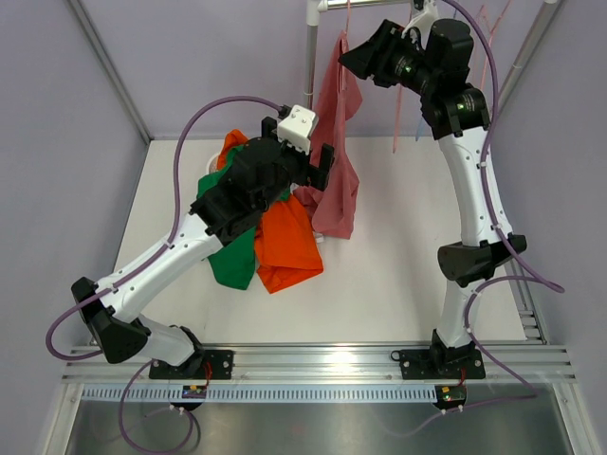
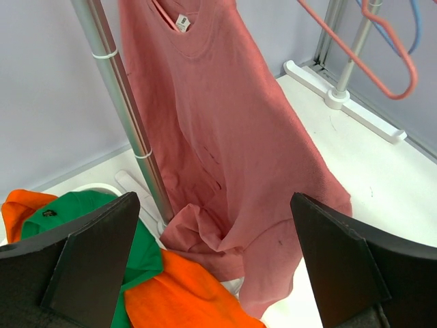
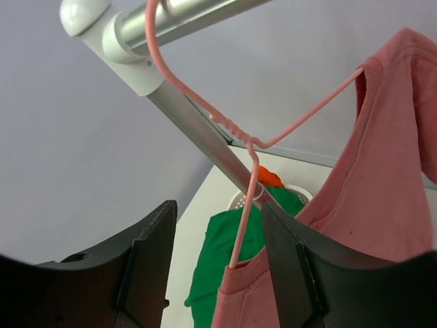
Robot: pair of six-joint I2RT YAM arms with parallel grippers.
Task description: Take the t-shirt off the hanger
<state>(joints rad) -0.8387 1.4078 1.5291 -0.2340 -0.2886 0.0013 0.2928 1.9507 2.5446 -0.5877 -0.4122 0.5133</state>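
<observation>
Supporting surface: white table (image 1: 398, 275), with a metal rail along its near edge where both arm bases are bolted.
Room: plain lilac-grey walls (image 1: 57, 114) on three sides, with metal frame posts rising in front of them.
Rack: upright pole (image 2: 126, 116) standing at the far edge of the table, carrying a horizontal bar (image 3: 184, 14).
T-shirt: pink t-shirt (image 1: 337, 142) hanging askew on a pink wire hanger (image 3: 232, 128) hooked over the bar. Its lower hem is bunched on the table near the far edge, against an orange garment (image 1: 289, 246).
Other items: the orange garment and a green garment (image 1: 232, 261) are heaped toward the far left corner. Spare hangers (image 2: 341, 46) hang toward the far right.
Left gripper (image 2: 213, 199): fingers spread wide and holding nothing. The lower half of the t-shirt lies straight ahead of the gap, apart from both fingers.
Right gripper (image 3: 218, 219): up beside the bar, fingers apart. One leg of the hanger wire runs down between them, close to one finger; contact cannot be determined.
Hidden: the top of the t-shirt's collar is cut off in the left wrist view, and the hanger's far shoulder is inside the cloth.
</observation>
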